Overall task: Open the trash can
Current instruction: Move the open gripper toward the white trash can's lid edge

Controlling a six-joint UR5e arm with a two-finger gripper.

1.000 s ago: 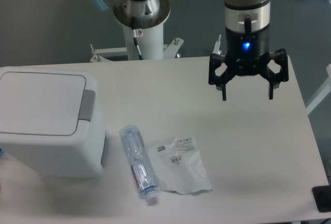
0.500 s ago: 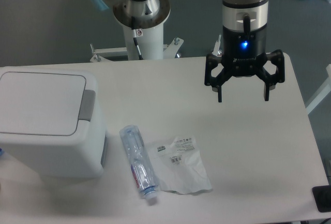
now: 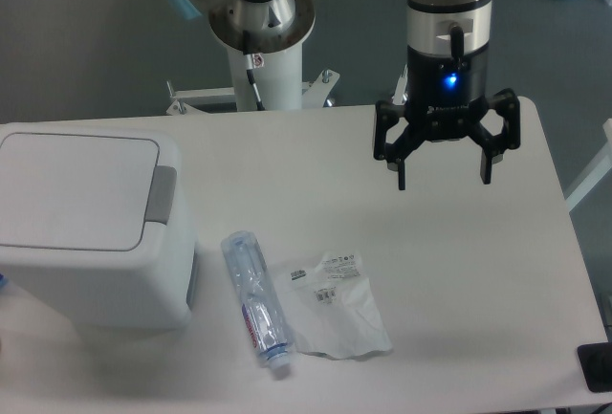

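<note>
We've got the trash can (image 3: 91, 228) sitting at the left edge of the table (image 3: 459, 271), lid flat and shut, grey button on its right side. The gripper (image 3: 444, 181) hangs over the right half, well apart from it, its 2 fingers spread wide with nothing between them. A crushed plastic bottle (image 3: 255, 297) lies just beside a clear bag (image 3: 337, 304) near the front.
</note>
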